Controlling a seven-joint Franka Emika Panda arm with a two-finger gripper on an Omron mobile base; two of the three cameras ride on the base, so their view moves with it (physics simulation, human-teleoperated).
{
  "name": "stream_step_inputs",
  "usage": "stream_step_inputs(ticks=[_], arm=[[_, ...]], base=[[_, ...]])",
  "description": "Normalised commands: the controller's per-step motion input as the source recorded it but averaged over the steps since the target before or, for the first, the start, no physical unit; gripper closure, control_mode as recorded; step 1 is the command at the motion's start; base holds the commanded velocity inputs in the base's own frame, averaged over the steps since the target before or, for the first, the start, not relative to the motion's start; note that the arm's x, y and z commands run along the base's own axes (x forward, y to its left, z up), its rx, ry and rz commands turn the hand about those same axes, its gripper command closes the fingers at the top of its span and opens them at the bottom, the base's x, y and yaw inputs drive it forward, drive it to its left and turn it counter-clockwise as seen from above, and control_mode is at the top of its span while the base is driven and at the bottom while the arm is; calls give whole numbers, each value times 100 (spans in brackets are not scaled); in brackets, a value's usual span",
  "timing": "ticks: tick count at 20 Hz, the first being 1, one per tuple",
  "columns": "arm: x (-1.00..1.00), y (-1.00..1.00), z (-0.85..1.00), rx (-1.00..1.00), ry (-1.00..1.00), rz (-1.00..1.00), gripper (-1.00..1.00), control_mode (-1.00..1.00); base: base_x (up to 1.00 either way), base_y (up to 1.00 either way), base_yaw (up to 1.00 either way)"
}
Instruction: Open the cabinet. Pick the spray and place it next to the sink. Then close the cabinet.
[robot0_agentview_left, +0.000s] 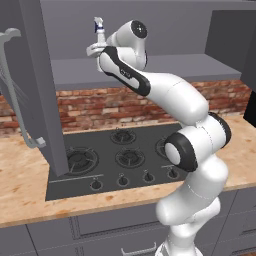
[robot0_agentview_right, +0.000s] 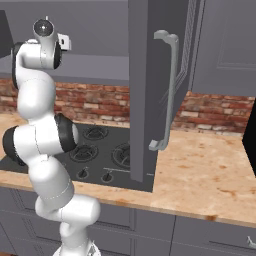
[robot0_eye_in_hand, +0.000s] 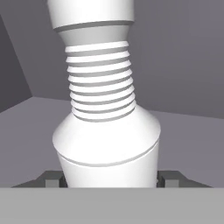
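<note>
The cabinet (robot0_agentview_left: 150, 65) stands open, both doors swung out, each with a long silver bar handle (robot0_agentview_right: 167, 90). On its grey shelf stands the spray (robot0_agentview_left: 99, 31), upright: a small slim pale bottle with a blue nozzle top, seen in the left base view just above the arm's white hand. In the hand view the spray (robot0_eye_in_hand: 103, 109) is very close: a white body widening into a sloped shoulder, a ribbed neck of stacked rings above it, and a smooth white collar at the top, with the cabinet's grey back wall and floor behind. The gripper (robot0_eye_in_hand: 107, 180) is at the bottle's body, one dark fingertip (robot0_eye_in_hand: 51, 179) showing on each side of it; the fingers sit close beside the bottle, but whether they press on it I cannot tell. Below the cabinet lie a brick wall (robot0_agentview_left: 125, 107), a black stove (robot0_agentview_left: 120, 160) and a wooden counter (robot0_agentview_right: 210, 175).
</note>
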Motion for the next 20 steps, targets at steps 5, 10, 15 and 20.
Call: stream_step_inputs(ticks=[5, 10, 15, 20], arm=[[-1, 0, 0, 0, 0, 0, 100, -100], [-61, -7, 0, 1, 0, 0, 100, -100], [-94, -21, 0, 0, 0, 0, 100, -100], [-98, -16, 0, 0, -3, 0, 100, -100]], base=[[0, 0, 0], [0, 0, 0], [0, 0, 0], [0, 0, 0]])
